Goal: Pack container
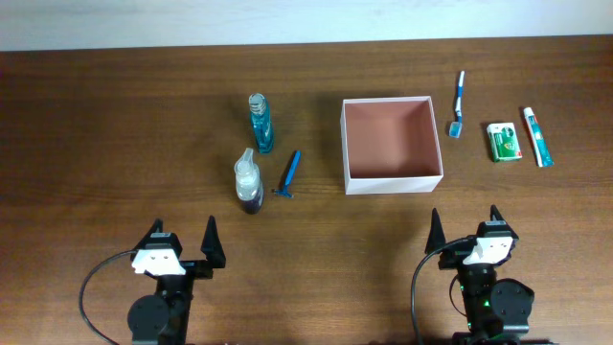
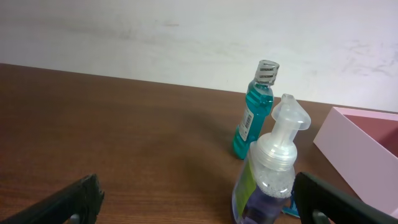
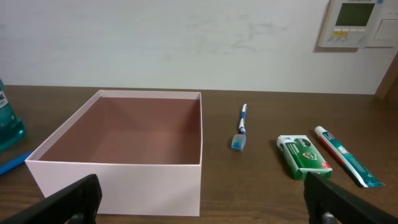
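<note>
Box (image 1: 392, 182) open side up, bare inside, square to counter (image 1: 96, 144). Left gripper (image 1: 183, 230), right gripper (image 1: 465, 225): fingers apart.

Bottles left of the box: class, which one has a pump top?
The clear bottle holding purple liquid; the teal bottle behind it has a plain screw cap instead.

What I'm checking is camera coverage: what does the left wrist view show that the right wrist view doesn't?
Only the left wrist view shows the clear pump bottle. Only the right wrist view shows the toothbrush, green packet, toothpaste tube and wall panel. Both share the container, the teal bottle, cut off at the right wrist view's left edge, and the wooden table.
</note>
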Tool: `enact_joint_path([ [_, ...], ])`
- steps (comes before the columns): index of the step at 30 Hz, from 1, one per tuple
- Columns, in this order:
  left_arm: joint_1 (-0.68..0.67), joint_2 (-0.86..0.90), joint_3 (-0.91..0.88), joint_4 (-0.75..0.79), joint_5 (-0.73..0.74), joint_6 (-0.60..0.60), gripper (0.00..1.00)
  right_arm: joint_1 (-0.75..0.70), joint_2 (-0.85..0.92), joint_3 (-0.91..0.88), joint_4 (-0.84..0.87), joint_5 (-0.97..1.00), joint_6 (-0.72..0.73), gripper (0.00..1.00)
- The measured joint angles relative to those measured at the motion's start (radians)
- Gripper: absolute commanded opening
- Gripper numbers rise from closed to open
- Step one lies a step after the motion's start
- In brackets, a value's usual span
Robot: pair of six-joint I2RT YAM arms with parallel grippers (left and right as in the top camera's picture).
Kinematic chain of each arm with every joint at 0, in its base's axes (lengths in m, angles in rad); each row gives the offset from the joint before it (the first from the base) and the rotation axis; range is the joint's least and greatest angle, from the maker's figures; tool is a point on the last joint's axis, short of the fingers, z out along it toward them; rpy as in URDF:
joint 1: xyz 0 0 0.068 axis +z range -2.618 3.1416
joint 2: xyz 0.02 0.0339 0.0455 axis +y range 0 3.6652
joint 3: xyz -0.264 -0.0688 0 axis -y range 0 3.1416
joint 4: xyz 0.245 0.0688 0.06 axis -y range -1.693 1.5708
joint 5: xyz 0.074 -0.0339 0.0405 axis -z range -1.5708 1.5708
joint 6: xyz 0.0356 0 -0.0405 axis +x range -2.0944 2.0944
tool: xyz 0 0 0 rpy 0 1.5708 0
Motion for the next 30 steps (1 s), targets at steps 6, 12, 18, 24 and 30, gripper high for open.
enact_joint_path([
  [6,0.0,0.0,0.0,0.0,0.0,0.0,1.0,0.0,0.0,0.0,0.0,0.0,0.0,0.99],
  [12,0.0,0.0,0.0,0.0,0.0,0.0,0.99,0.0,0.0,0.0,0.0,0.0,0.0,0.99],
  [18,0.0,0.0,0.0,0.0,0.0,0.0,1.0,0.0,0.0,0.0,0.0,0.0,0.0,0.99],
  [24,0.0,0.002,-0.002,0.169,0.02,-0.001,0.99,0.0,0.0,0.0,0.0,0.0,0.0,0.99],
  [30,0.0,0.003,0.025,0.291,0.044,-0.005,0.99,0.0,0.0,0.0,0.0,0.003,0.0,0.99],
])
